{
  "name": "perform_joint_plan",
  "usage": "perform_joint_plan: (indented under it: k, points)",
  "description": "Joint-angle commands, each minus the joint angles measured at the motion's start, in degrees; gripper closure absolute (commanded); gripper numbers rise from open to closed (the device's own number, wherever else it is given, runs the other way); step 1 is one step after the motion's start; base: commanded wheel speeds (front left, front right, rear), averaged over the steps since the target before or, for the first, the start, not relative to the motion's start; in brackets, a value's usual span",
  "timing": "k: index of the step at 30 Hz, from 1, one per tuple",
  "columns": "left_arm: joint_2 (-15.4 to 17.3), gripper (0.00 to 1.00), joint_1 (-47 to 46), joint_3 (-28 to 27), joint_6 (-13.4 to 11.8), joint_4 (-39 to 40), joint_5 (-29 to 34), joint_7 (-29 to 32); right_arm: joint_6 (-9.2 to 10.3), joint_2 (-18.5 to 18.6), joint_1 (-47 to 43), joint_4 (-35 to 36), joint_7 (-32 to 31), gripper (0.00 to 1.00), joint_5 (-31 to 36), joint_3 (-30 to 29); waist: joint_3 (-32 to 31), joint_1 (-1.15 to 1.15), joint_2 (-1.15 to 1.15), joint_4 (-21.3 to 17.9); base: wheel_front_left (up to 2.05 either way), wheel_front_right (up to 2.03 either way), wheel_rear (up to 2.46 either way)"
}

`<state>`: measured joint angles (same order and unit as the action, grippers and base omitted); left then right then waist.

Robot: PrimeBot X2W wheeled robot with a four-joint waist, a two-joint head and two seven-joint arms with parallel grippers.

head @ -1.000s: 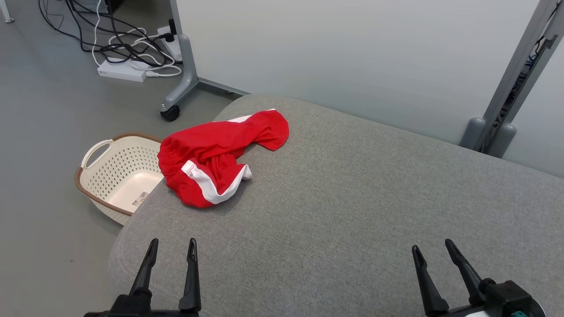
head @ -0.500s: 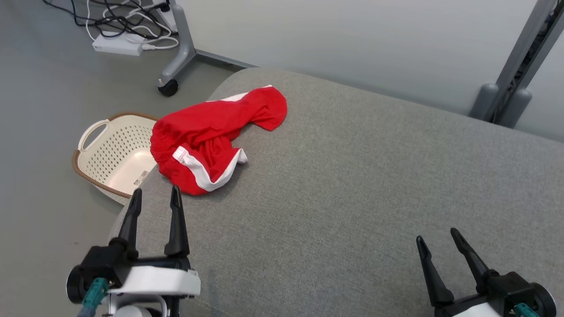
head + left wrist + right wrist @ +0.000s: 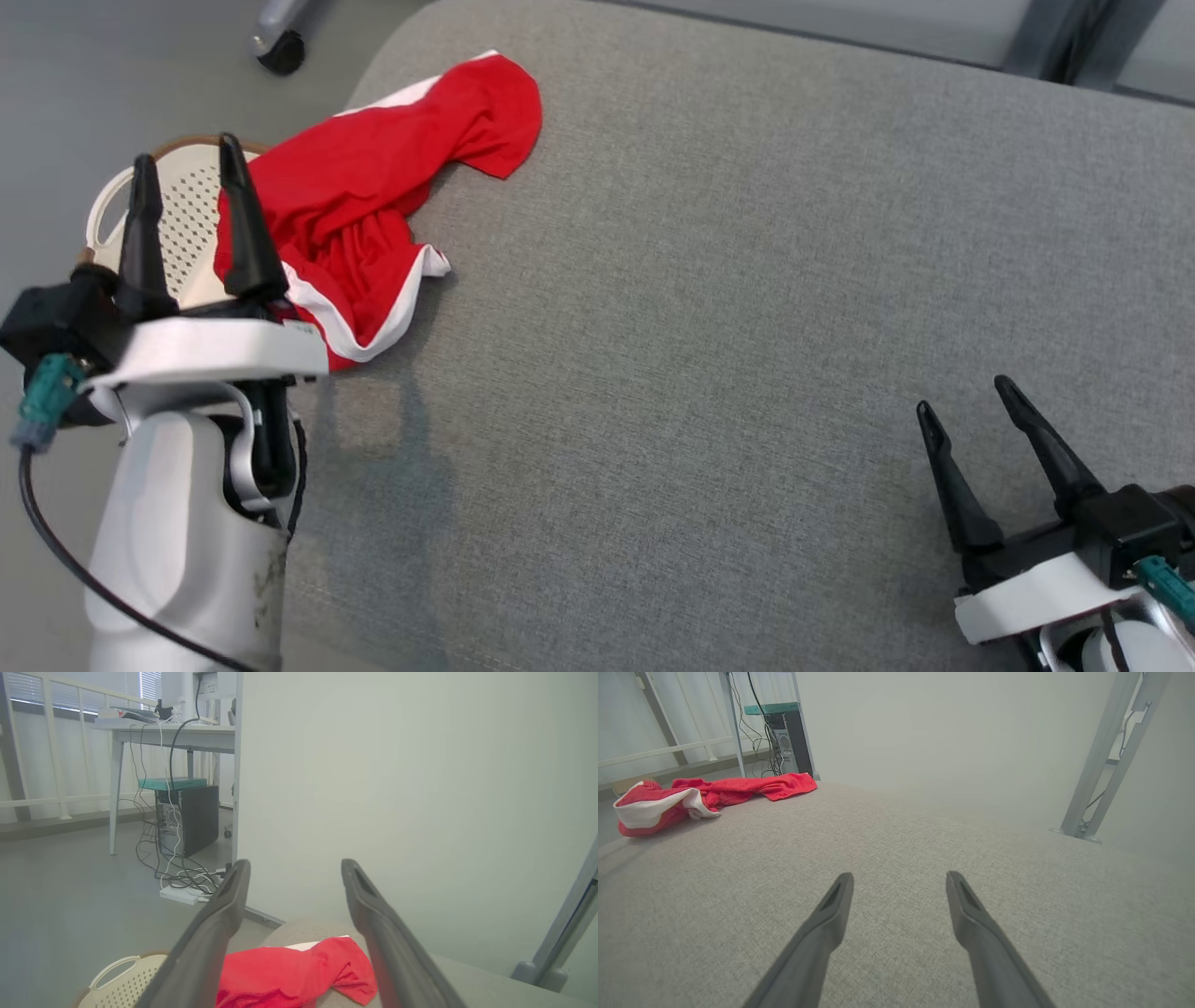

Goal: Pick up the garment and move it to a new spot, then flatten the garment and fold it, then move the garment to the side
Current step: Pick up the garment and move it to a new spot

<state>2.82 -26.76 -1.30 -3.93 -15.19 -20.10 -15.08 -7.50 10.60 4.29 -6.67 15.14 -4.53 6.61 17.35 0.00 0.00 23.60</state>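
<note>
The garment is a crumpled red piece with white trim, lying at the far left corner of the grey padded surface. It also shows in the left wrist view and the right wrist view. My left gripper is open and raised above the garment's left edge, its right finger overlapping the red cloth in the head view, nothing between the fingers. My right gripper is open over bare grey surface at the lower right, far from the garment.
A cream perforated laundry basket with a brown rim stands on the floor just left of the garment. A caster wheel of a partition stand is beyond it. Cables and a computer tower lie farther back.
My left arm has risen and reached forward, from the near edge up to the garment's left side. The head camera has tilted down and closer. The garment lies as before.
</note>
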Motion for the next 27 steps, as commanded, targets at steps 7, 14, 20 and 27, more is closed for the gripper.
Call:
perform_joint_plan:
  k: [7,14,20,27]
  points:
    - [0.3,0.0,-11.1,-6.0,2.6,-12.9,-0.3,-0.1,0.02,1.7,2.9,0.5,0.0,0.0,0.0,-0.1,6.4,0.0,0.0,-3.6,0.0,0.0,0.0]
    - [3.5,0.0,-21.6,-7.6,3.8,-33.5,-2.2,4.6,0.02,1.4,4.4,-0.1,0.0,0.0,-0.4,0.4,8.0,0.0,0.0,-5.7,0.0,0.0,0.0]
    - [7.0,0.0,-28.3,-6.6,1.9,-47.2,-1.9,15.7,0.02,1.2,5.4,-0.8,0.0,0.0,-0.5,1.2,8.6,0.0,0.0,-7.3,0.0,0.0,0.0]
    - [8.4,0.0,-31.8,-4.6,0.4,-55.5,-1.2,24.6,0.03,0.8,6.4,-1.1,0.0,0.0,-0.7,1.6,9.8,0.0,0.0,-8.8,0.0,0.0,0.0]
